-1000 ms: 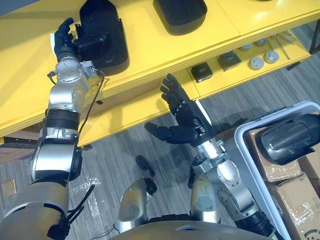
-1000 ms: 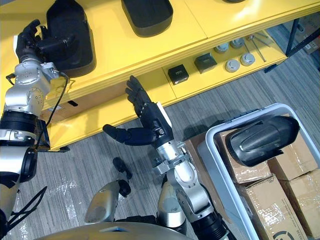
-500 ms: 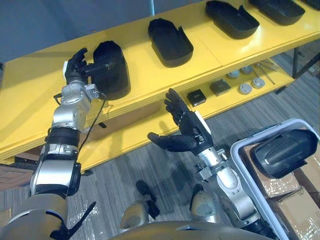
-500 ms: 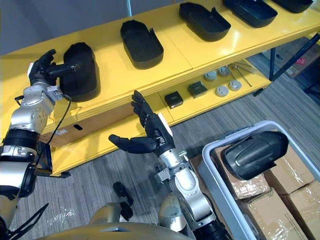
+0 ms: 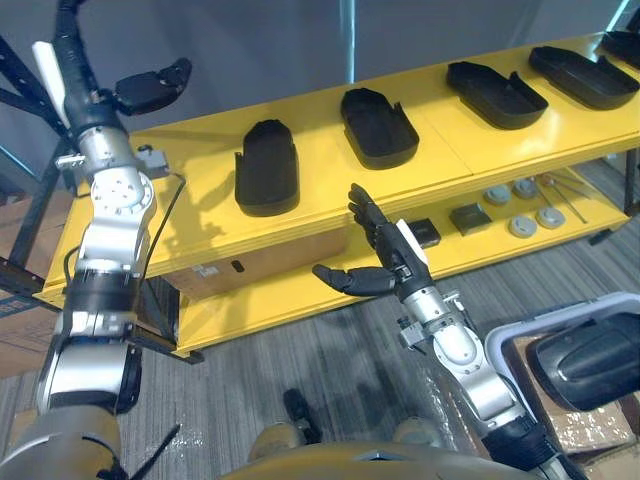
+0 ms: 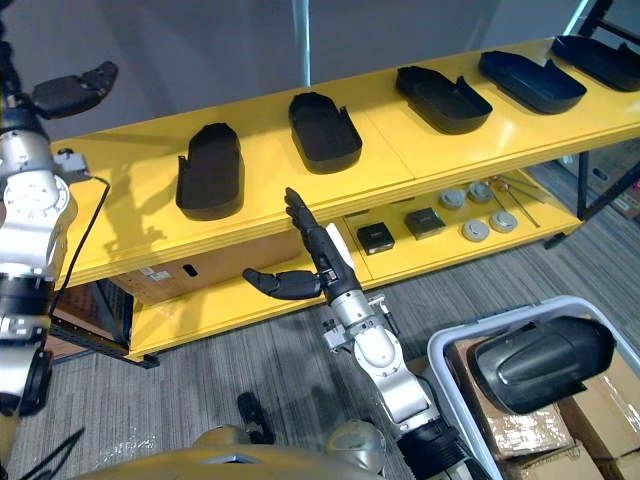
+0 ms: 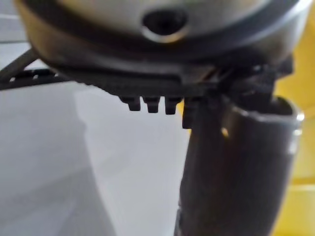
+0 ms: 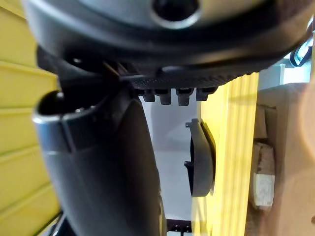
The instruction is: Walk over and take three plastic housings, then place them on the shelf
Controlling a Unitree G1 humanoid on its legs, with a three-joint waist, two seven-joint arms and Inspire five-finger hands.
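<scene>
Several black plastic housings lie in a row on the yellow shelf's top tier (image 5: pixel 200 215). The leftmost housing (image 5: pixel 267 168) lies alone, with nothing touching it, and four others (image 5: pixel 378 125) (image 5: pixel 497 93) lie to its right. My left hand (image 5: pixel 82 85) is raised high above the shelf's left end, open and empty, thumb (image 6: pixel 70 92) sticking out. My right hand (image 5: pixel 388 258) hovers open in front of the lower tier, palm turned left, holding nothing. One more housing (image 6: pixel 540 365) lies in a tote at the lower right. The right wrist view looks past the thumb at a housing (image 8: pixel 201 157) on the shelf.
The grey-rimmed tote (image 6: pixel 452 345) holds cardboard boxes (image 6: pixel 510 435) at the lower right. On the lower tier lie small black blocks (image 6: pixel 376 238) and round grey parts (image 6: pixel 476 230). A dark rack frame (image 5: pixel 25 110) stands left of the shelf. A carton (image 5: pixel 215 275) sits under the top tier.
My left hand has let go of the leftmost housing and lifted up and to the left. The camera has tilted up and back, so more of the shelf shows. The right hand stays open.
</scene>
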